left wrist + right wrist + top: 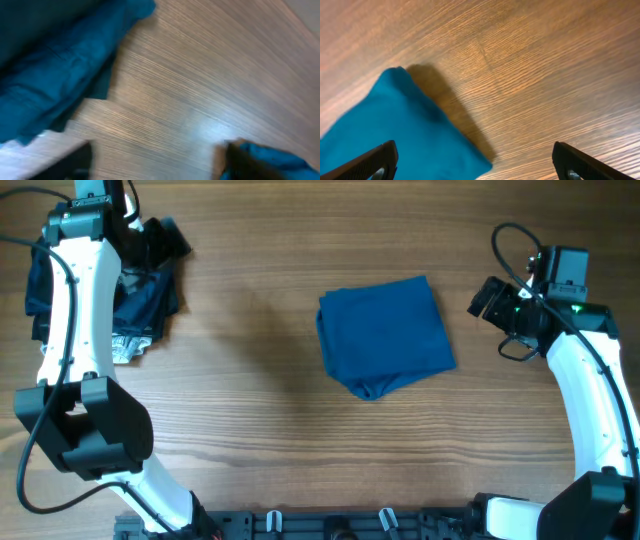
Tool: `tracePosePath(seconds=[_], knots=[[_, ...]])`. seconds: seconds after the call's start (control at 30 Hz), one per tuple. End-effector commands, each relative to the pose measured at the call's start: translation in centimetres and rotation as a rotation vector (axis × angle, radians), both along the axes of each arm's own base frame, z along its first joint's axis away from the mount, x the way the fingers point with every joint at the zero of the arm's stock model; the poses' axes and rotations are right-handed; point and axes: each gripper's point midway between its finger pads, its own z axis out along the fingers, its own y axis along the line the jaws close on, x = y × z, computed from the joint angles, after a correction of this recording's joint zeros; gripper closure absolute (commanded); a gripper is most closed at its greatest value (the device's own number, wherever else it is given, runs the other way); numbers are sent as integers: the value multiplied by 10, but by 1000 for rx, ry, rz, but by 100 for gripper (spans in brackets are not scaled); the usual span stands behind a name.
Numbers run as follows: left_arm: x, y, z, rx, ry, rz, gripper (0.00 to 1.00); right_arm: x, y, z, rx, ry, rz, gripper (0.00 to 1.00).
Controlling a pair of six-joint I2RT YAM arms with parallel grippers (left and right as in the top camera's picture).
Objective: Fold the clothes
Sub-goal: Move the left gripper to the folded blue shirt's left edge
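Across the whole overhead view runs a wooden table (250, 310) with a pale brown grain running side to side. It fills the frame, so nothing of the room beyond shows. A dark rail (330, 525) with small clips lies along its near edge. The left arm (75, 310), white with black joints, reaches up the left side. The right arm (590, 390) rises along the right edge. At the far left corner sits a stack of dark garments (150, 300), navy and black, folded, with a light patterned scrap (125, 348) at its near end. The polo shirt (385, 335) lies near the table's middle, folded into a rough, slightly tilted rectangle, medium blue, well apart from the stack. The right gripper (488, 298) hangs just beside the shirt's right edge, released. Its fingers (380, 160) stand wide, with a shirt corner and bare wood below them. The left gripper (155, 159) is over the stack. Its view is blurred, but its jaws stand apart over bare wood, with teal cloth (60, 65) at upper left and a blue fold beside one finger.
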Motion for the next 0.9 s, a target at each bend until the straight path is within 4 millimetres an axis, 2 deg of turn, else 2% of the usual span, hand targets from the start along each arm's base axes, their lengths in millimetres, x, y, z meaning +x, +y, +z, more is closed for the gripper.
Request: tracePosePath(seconds=[0.0,0.03,0.2,0.23,0.3,0.37,0.43,0.57,0.63,0.7,0.77,0.83,0.87], knots=[[3,-71,-1,-156,-13,-156,96,1,5,-2,59,1,-49,1],[4,-92,-5,-152,-21,-201,96,1,5,-2,59,2,-49,1],[-5,-258,-58,-145,-61,-549,96,1,5,-2,59,2,-49,0],[-6,-283,-70,-144,-73,-595,96,1,5,-2,59,2,-49,1],[-7,-313,-90,-149,-88,-649,96,1,5,-2,59,2,-49,1],[-8,-327,-109,-158,-72,-651,96,1,5,-2,59,2,-49,0],[-7,-328,-136,-154,-40,-647,96,1,5,-2,59,2,-49,0],[10,-306,-189,-19,-17,-580,96,1,5,-2,59,2,-49,0],[11,-307,-197,-15,-16,-588,96,1,5,-2,59,2,-49,1],[21,-311,-184,-24,-69,-589,96,1,5,-2,59,2,-49,1],[34,-311,-146,-37,-145,-579,96,1,5,-2,59,2,-49,0],[43,-306,-91,-50,-242,-560,96,1,5,-2,59,2,-49,0],[45,-299,-73,-42,-269,-544,96,1,5,-2,59,2,-49,1]])
